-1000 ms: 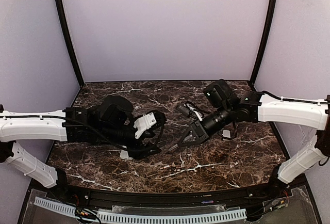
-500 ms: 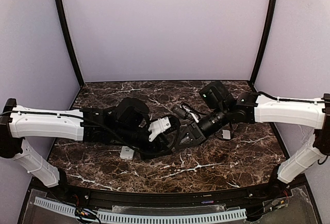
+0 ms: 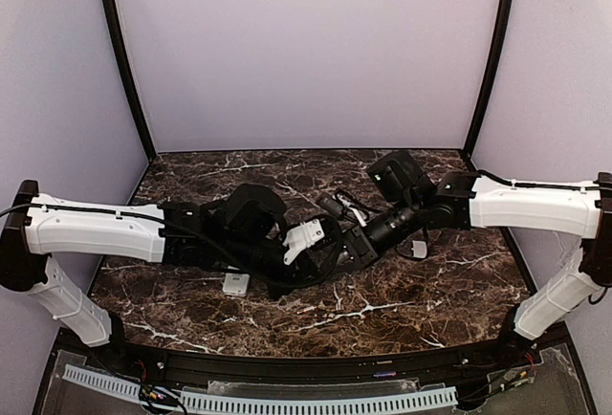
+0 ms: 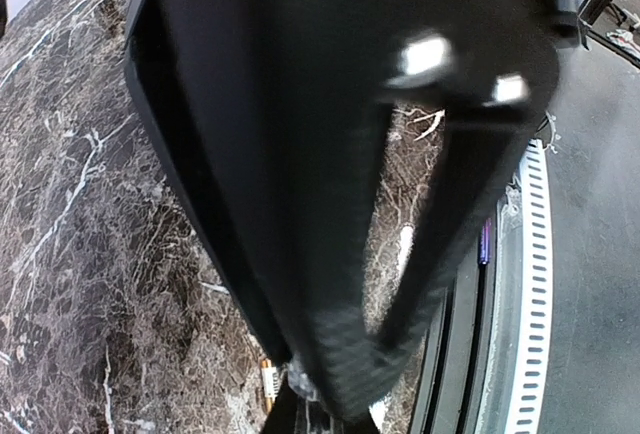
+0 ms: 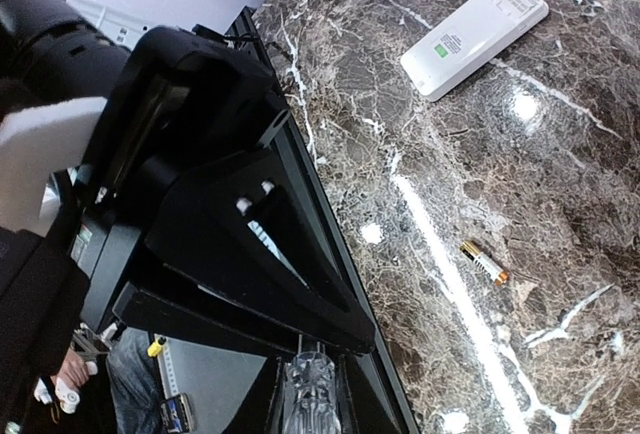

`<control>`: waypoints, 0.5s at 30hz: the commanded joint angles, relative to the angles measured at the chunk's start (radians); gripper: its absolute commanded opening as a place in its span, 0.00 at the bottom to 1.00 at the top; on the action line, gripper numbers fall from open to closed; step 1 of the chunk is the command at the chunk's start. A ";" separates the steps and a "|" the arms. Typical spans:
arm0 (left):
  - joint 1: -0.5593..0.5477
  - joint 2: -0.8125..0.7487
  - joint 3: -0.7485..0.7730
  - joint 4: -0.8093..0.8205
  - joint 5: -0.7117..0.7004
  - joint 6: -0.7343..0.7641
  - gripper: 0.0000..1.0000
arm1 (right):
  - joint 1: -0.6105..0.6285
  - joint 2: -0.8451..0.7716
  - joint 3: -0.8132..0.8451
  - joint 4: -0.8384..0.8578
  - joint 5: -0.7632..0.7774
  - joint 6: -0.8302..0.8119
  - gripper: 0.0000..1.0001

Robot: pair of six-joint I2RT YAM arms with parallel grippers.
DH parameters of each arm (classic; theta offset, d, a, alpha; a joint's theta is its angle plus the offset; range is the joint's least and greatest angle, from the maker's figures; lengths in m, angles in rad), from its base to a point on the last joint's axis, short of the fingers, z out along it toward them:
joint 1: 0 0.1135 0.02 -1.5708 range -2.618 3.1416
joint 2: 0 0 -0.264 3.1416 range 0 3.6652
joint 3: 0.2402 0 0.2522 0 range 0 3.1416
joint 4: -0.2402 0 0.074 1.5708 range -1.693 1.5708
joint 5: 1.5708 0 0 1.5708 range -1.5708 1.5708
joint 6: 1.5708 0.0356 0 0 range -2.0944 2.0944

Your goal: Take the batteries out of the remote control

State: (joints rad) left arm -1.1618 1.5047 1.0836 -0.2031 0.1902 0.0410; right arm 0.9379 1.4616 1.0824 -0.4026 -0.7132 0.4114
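The white remote control (image 5: 475, 36) lies flat on the marble with its back up. From above, only one end of the remote control (image 3: 235, 284) shows under my left arm. One battery (image 5: 485, 262) lies loose on the table, and the same battery (image 4: 268, 379) shows beside my left fingertips. Above mid-table, my left gripper (image 3: 317, 277) and right gripper (image 3: 344, 249) meet tip to tip. The left gripper (image 4: 335, 394) is shut, and anything pinched in it is hidden. My right gripper (image 5: 312, 394) has narrow jaws around a clear ribbed piece.
A small white squarish piece (image 3: 419, 248) lies under the right arm. Dark cabled parts (image 3: 344, 207) sit behind the grippers. The black front rail (image 5: 330, 244) edges the table. Purple walls enclose three sides.
My left arm has reached right until its tips meet the right gripper, and its jaws have closed. The right gripper has shifted slightly left.
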 commanded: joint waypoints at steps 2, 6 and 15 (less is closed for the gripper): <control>-0.004 -0.092 -0.066 0.004 -0.050 -0.064 0.00 | 0.012 -0.037 0.005 0.038 0.073 0.008 0.41; -0.004 -0.183 -0.156 0.002 -0.107 -0.123 0.00 | 0.002 -0.065 -0.002 0.039 0.143 0.009 0.58; -0.003 -0.379 -0.309 -0.158 -0.385 -0.312 0.00 | -0.065 -0.129 -0.040 0.033 0.258 0.027 0.70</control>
State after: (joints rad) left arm -1.1618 1.2011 0.8368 -0.2501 -0.0341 -0.1608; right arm 0.9058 1.3712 1.0718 -0.3882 -0.5293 0.4305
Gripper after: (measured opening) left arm 0.054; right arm 0.696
